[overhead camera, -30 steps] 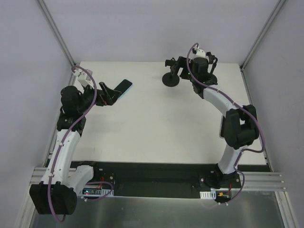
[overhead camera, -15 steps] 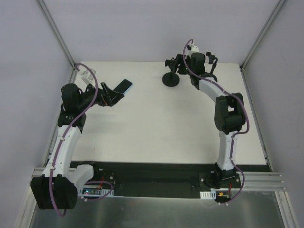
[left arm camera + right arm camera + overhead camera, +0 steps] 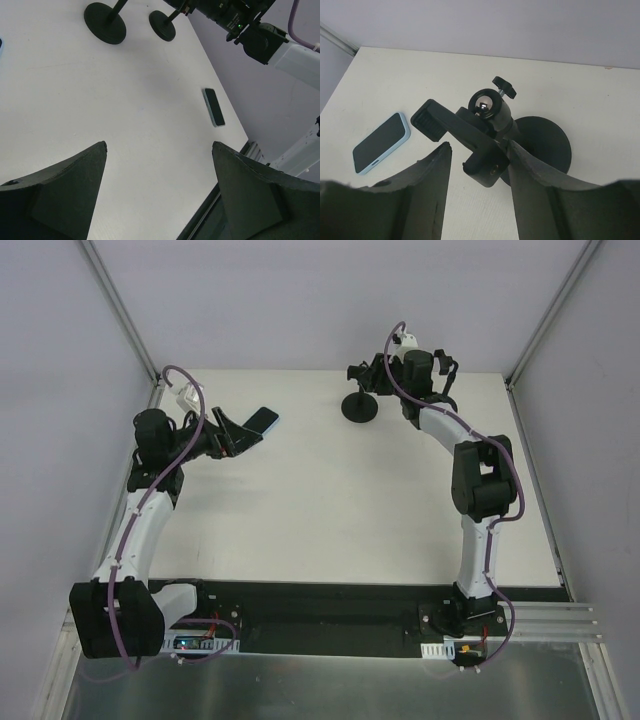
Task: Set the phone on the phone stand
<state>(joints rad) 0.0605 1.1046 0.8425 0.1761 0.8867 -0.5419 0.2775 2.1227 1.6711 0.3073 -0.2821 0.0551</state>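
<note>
The phone, dark with a light blue case, lies flat at the table's back left; it also shows in the right wrist view. My left gripper is open and empty just left of it, jaws wide apart in its wrist view. The black phone stand, with a round base, ball head and clamp arm, stands at the back centre. My right gripper is closing around the stand's clamp head. The right finger is close against the stem and the left finger is apart from it.
In the left wrist view two round black bases show at the top. A small dark slab with a light blue rim lies near the table's edge there; I cannot tell what it is. Grey walls close the back and sides.
The right arm has straightened its elbow and brought its gripper in around the stand's head, and the gripper is now closing. The left arm has shifted slightly. The phone has not moved.
</note>
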